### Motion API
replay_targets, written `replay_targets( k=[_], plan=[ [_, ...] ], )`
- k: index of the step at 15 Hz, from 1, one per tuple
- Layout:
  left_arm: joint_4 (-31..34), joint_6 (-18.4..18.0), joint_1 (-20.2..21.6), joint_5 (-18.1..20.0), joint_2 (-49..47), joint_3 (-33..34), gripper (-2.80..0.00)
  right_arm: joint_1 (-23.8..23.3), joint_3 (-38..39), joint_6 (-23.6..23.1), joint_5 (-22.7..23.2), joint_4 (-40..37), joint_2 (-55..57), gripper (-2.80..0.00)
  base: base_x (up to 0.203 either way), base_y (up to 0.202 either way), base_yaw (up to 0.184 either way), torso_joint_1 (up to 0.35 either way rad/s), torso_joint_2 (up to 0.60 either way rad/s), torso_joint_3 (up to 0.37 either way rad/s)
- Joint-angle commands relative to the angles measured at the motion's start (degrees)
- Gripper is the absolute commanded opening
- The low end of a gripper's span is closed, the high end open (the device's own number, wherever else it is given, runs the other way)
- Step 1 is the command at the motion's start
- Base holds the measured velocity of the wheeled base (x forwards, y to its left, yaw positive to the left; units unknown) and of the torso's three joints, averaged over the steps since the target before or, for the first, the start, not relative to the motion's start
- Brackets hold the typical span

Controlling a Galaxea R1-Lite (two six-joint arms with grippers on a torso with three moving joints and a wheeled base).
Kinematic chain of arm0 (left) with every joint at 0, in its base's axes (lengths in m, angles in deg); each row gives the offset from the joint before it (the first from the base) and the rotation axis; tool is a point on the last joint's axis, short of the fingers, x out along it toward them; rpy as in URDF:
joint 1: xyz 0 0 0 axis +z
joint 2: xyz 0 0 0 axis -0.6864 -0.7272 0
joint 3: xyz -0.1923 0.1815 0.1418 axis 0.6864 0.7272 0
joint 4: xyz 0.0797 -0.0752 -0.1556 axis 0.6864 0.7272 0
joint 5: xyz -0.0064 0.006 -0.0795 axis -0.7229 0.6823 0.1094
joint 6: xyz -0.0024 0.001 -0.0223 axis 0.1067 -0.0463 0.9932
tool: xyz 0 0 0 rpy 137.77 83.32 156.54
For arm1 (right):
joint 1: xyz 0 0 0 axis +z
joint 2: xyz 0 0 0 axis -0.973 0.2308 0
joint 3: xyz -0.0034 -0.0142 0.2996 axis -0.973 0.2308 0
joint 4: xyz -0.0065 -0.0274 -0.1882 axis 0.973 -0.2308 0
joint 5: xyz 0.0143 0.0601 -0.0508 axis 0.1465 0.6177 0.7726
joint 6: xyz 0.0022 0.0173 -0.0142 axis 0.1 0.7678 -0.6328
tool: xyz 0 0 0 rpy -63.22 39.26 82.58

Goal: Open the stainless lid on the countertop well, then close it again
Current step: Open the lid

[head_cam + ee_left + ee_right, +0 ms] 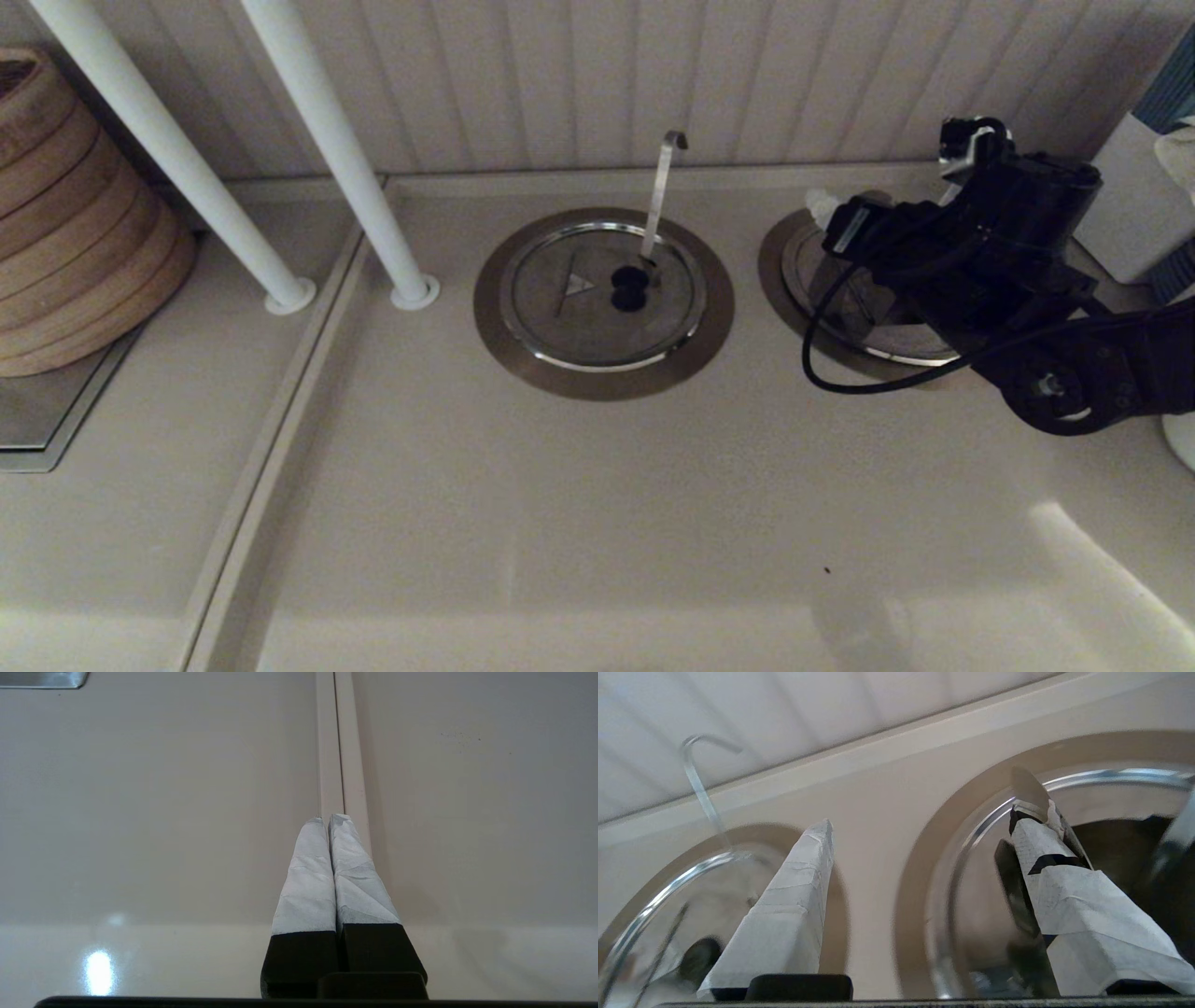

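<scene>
The lid (854, 308) sits on the right-hand well (780, 271) of the counter (597, 523), mostly hidden in the head view by the right arm above it. What shows is a round steel disc with a bright raised rim, its near edge catching light, framed by the well's wide dull-steel ring. In the right wrist view the rim (994, 807) curves as a shiny band inside that ring, and part of the area within looks dark; whether the lid lies fully flat I cannot tell.

The right gripper (920, 821) hangs low over the lid's left edge, fingers spread wide and holding nothing. One taped finger (784, 914) lies toward the middle well, the other (1064, 877) is over the lid.

The second lid (602, 294) rests closed on the middle well, with a black knob, a triangle mark and a hook-tipped handle (661, 191) rising from it.

The left gripper (332, 817) hovers over a seam (335, 742) in the counter, fingers pressed together, empty.
</scene>
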Motion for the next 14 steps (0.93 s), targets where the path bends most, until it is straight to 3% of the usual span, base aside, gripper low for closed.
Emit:
replay_targets(
  k=[1, 7, 14],
  plan=[
    [0.00, 0.03, 0.00, -0.03, -0.04, 0.00, -2.80, 1.13, 0.92, 0.14, -0.18, 0.11, -0.08, 0.00, 0.000, 0.000, 0.000, 0.000, 0.00, 0.000],
    [0.00, 0.03, 0.00, -0.03, -0.04, 0.00, -2.80, 7.27, 5.12, 0.45, -0.33, 0.20, -2.60, 0.00, 0.000, 0.000, 0.000, 0.000, 0.00, 0.000],
    [0.00, 0.03, 0.00, -0.03, -0.04, 0.00, -2.80, 10.35, 7.25, 0.88, -0.39, -0.24, -5.95, 0.00, 0.000, 0.000, 0.000, 0.000, 0.00, 0.000]
  ],
)
